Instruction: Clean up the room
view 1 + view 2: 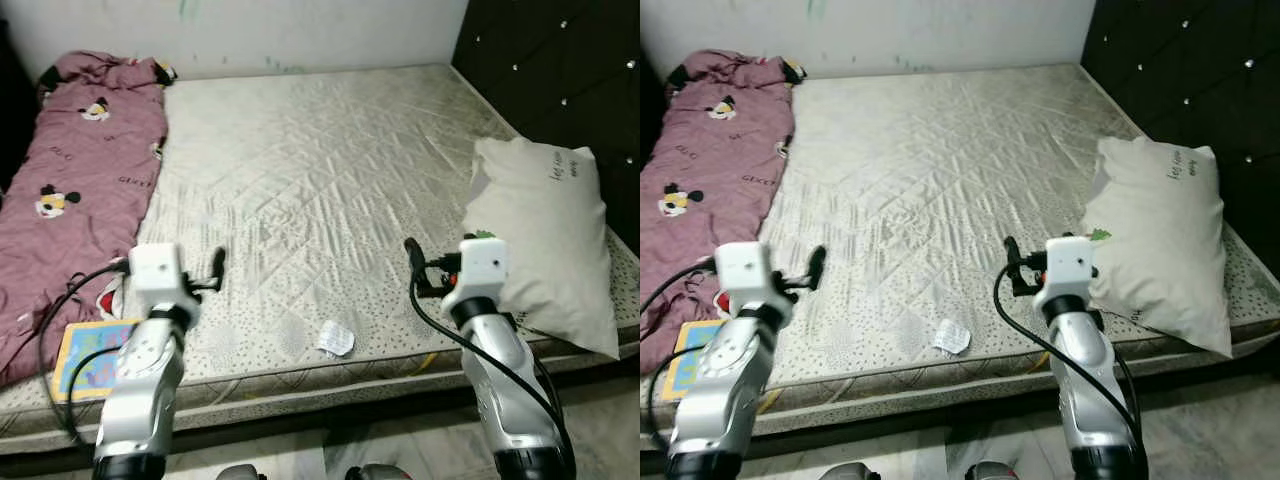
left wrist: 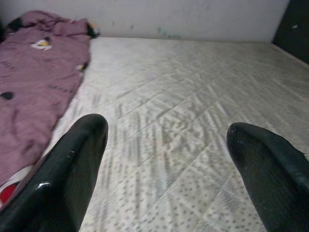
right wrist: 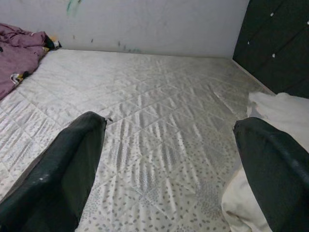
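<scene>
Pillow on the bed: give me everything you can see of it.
The pillow is off-white, soft and plump, in a cloth cover with a few creases and small dark writing near its far corner. It sits propped up at the right side of the bare quilted mattress, beside the dark tufted headboard, its near corner overhanging the mattress edge. The right gripper is open, close to its left side; contact cannot be told.
</scene>
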Controlling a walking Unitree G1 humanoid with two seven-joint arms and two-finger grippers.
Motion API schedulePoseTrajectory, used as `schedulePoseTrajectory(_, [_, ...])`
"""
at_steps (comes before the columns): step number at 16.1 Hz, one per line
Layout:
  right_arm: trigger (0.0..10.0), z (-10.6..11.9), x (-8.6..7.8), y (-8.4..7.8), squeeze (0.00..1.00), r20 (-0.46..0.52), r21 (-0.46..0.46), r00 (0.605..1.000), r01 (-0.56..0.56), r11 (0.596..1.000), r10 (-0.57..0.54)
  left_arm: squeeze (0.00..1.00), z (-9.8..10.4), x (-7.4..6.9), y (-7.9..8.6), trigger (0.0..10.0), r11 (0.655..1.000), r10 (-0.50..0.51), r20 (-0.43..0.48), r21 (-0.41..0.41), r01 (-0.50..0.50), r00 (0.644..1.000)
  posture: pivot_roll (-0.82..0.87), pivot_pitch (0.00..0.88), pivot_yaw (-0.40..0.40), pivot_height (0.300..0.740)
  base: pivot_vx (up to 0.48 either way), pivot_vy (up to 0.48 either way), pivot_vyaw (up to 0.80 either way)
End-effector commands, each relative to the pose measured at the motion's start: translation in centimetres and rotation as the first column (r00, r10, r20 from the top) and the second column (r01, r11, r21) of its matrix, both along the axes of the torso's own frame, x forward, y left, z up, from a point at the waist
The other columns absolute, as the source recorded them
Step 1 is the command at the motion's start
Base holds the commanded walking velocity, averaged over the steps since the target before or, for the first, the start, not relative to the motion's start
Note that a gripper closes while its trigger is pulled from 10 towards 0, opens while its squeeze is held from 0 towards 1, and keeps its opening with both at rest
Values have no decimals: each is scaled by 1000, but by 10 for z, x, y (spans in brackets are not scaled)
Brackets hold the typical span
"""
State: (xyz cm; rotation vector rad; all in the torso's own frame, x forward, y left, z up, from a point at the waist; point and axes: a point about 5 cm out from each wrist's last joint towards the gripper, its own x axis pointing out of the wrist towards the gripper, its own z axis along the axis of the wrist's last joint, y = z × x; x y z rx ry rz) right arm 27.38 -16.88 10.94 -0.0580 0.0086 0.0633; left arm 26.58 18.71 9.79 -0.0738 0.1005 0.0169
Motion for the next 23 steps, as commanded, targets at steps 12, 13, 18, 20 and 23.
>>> schedulePoseTrajectory(12, [10000,4,-1,-1,0,-19,18,1000,19,1000,-19,0,6,6,-5,10000,1000,1,11,-4,-1,1000,-21,24,23,740,0,0,-400])
schedulePoseTrajectory(13, [10000,4,-1,0,0,-18,14,1000,13,1000,-12,0,6,6,-5,10000,1000,0,11,-4,0,1000,-21,22,23,740,0,0,0])
schedulePoseTrajectory(18, [10000,3,-2,1,0,-21,14,1000,5,1000,-4,0,6,7,-7,10000,1000,-4,13,-8,4,1000,-23,15,24,740,0,0,0])
schedulePoseTrajectory(20, [10000,3,-2,1,0,-23,13,1000,0,1000,0,0,5,6,-7,10000,1000,-3,12,-10,3,1000,-23,14,22,740,0,0,0])
schedulePoseTrajectory(23, [10000,2,-2,1,0,-26,10,1000,-7,1000,7,0,5,6,-7,10000,1000,2,9,-14,-2,1000,-22,12,21,740,0,0,0])
